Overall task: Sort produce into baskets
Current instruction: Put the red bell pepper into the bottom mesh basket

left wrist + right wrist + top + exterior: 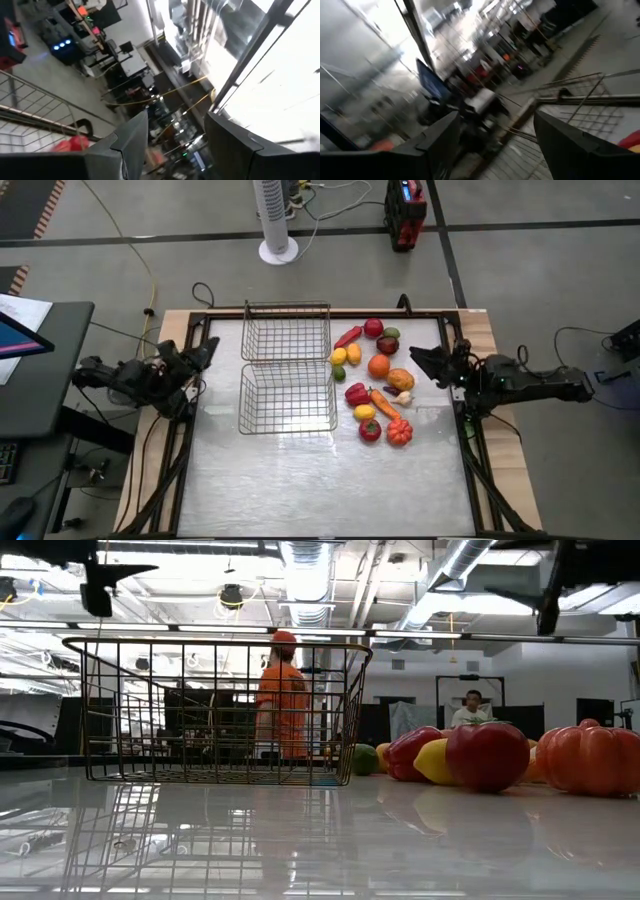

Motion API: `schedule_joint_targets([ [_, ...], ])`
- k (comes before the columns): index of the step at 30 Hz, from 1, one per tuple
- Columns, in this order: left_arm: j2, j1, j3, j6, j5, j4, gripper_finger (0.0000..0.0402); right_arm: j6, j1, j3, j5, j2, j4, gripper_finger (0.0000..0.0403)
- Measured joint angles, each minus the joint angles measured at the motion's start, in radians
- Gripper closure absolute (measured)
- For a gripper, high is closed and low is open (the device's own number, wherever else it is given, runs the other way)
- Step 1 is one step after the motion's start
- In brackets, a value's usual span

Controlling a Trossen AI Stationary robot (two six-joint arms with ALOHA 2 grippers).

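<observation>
Nearest the low camera, the red tomato [487, 755] sits with the other produce [378, 380] just right of the two empty baskets [287, 370], so sorting has not begun, while left gripper [203, 352] and right gripper [420, 360] wait at the sides, jaws spread.

No readable text anywhere here: no label, brand, number or sign can be made out in any of the four views.
</observation>
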Motion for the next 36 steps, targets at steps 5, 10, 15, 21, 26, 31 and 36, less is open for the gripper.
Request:
schedule_joint_targets([
  [5,0.154,0.000,0.094,0.083,0.063,0.000,0.0219,-0.050,0.000,0.187,-0.015,0.149,-0.239,0.0121],
  [10,0.253,0.000,0.235,0.205,0.113,-0.064,0.0219,-0.053,0.000,0.298,-0.060,0.245,-0.395,0.0121],
  [15,0.303,0.000,0.396,0.247,0.110,-0.261,0.0219,-0.054,0.000,0.345,-0.107,0.312,-0.466,0.0121],
  [21,0.359,0.001,0.562,0.219,0.101,-0.534,0.0219,-0.053,-0.005,0.360,-0.131,0.430,-0.543,0.0121],
  [26,0.398,0.001,0.631,0.209,0.094,-0.637,0.0219,-0.104,-0.005,0.362,-0.190,0.552,-0.531,0.0121],
  [31,0.408,0.001,0.658,0.209,0.074,-0.674,0.0219,-0.153,-0.024,0.362,-0.267,0.676,-0.531,0.0120],
  [36,0.392,0.001,0.658,0.207,0.074,-0.674,0.0219,-0.249,-0.065,0.399,-0.386,0.810,-0.550,0.0092],
])
